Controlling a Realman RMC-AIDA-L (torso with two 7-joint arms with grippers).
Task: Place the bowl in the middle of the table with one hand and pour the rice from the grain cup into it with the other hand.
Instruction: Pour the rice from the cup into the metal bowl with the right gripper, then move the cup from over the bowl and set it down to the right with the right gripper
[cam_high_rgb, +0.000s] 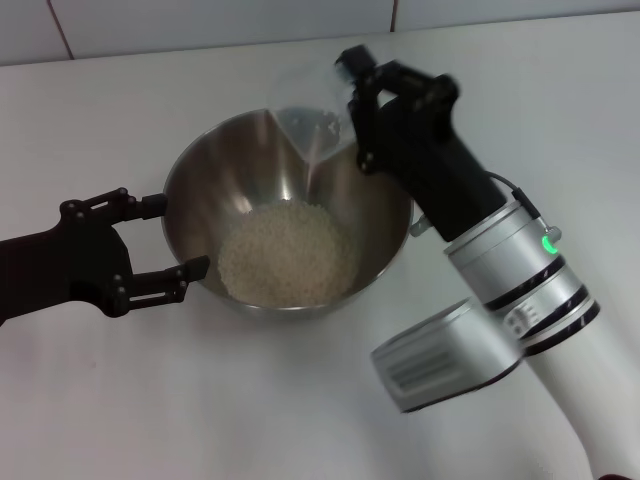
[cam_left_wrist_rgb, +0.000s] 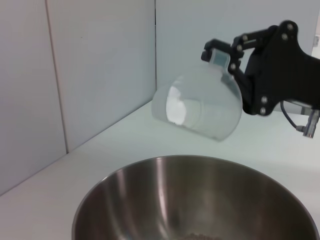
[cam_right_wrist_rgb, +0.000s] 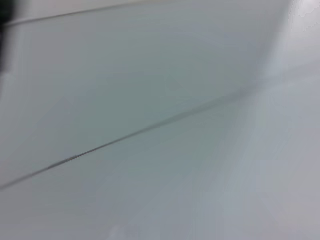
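The steel bowl (cam_high_rgb: 190, 165) stands on the white table (cam_high_rgb: 120, 400) with a heap of rice (cam_high_rgb: 288, 252) in its bottom. My right gripper (cam_high_rgb: 354, 110) is shut on the clear grain cup (cam_high_rgb: 310, 115), held tipped on its side over the bowl's far rim, mouth toward the bowl. The cup looks almost empty. My left gripper (cam_high_rgb: 178, 238) is open at the bowl's left side, fingertips near the rim. The left wrist view shows the tipped cup (cam_left_wrist_rgb: 197, 107), the right gripper (cam_left_wrist_rgb: 235, 75) holding it, and the bowl's rim (cam_left_wrist_rgb: 125, 170) below.
A tiled wall (cam_high_rgb: 200, 25) runs along the table's far edge. The right wrist view shows only pale tiled surface (cam_right_wrist_rgb: 160, 100). The right arm (cam_high_rgb: 510, 280) reaches in over the table's right side.
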